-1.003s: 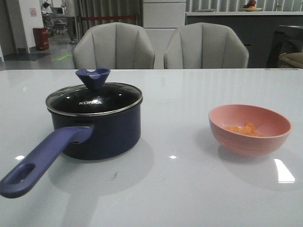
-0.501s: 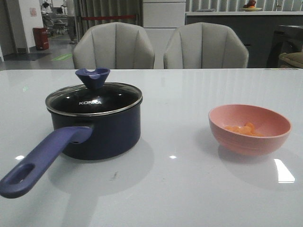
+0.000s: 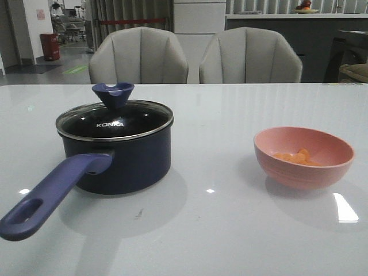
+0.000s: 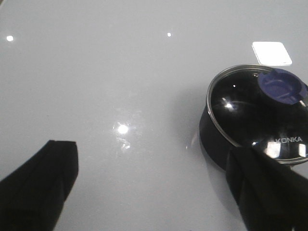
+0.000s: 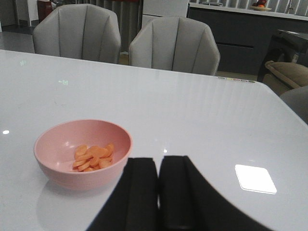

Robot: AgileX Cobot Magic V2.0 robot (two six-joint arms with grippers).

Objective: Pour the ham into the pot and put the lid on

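1. Centrally on the robot's left half of the glossy white surface point(image 3: 230, 230) stands the pot point(image 3: 123, 161), a dark navy saucepan; its blue-purple handle point(image 3: 52, 198), ending in an oval hole, points toward the near left edge.
2. Lid point(image 3: 115, 119): clear glass with a steel rim, seated level on the pot, white "KONKA" lettering facing the front camera, blue flared knob point(image 3: 112, 94) on top.
3. Pink bowl point(image 3: 303, 157): well apart from the pot, on the right half of the surface, upright.
4. Ham point(image 5: 93, 157): a small heap of orange-pink slices lying in the bottom of the pink bowl.
5. Left gripper point(image 4: 154, 192): jaws spread wide apart and empty, hovering above bare surface beside the pot, touching nothing.
6. Right gripper point(image 5: 159, 192): jaws pressed together with nothing between them, near the pink bowl but clear of it.
7. Background: two grey upholstered chairs point(image 3: 138, 56) behind the far edge of the surface.
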